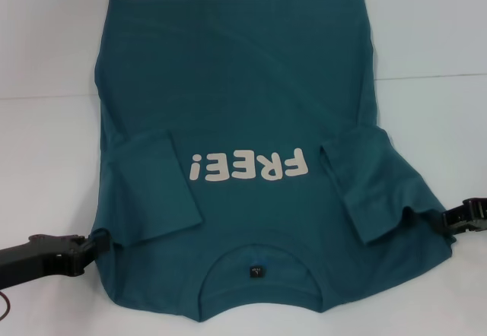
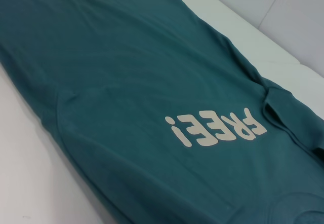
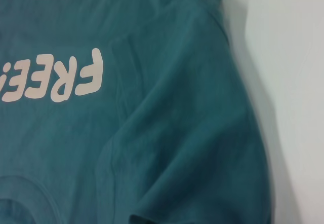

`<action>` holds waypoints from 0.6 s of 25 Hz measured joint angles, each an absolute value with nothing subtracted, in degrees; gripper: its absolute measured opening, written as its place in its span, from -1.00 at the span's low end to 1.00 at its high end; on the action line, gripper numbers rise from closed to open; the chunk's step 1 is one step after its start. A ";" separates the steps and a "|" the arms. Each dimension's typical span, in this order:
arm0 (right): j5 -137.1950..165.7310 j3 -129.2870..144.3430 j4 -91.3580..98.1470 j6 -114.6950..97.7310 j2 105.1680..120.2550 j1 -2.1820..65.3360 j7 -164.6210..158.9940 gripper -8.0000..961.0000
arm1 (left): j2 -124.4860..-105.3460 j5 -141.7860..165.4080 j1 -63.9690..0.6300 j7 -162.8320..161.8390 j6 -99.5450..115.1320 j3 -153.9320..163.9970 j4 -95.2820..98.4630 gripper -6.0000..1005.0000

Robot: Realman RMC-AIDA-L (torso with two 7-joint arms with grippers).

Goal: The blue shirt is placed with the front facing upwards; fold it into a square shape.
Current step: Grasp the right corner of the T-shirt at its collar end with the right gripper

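The blue shirt (image 1: 243,123) lies front-up across the middle of the table (image 1: 46,146), collar toward the near edge. Both sleeves are folded inward; the lengthwise folds remain. The left end effector (image 1: 93,246) and right end effector (image 1: 449,218) touch its shoulders; whether either grips cannot be told. No containers appear.

Soft matt cotton on the blue shirt (image 1: 251,100), flat off-white print (image 1: 247,166); smooth white surface (image 1: 46,146) beneath.
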State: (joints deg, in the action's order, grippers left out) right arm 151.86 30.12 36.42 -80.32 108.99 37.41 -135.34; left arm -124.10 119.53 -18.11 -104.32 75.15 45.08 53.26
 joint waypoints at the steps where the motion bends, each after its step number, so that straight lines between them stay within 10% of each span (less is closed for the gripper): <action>1: 151.86 30.13 36.46 -80.30 108.99 37.38 -135.30 0.01 | -124.10 119.53 -18.11 -104.32 75.15 45.08 53.26 -0.93; 15: 151.85 30.29 40.17 -82.36 109.34 36.57 -134.84 -0.71 | -124.05 118.89 -18.11 -104.32 75.69 44.74 53.25 -0.93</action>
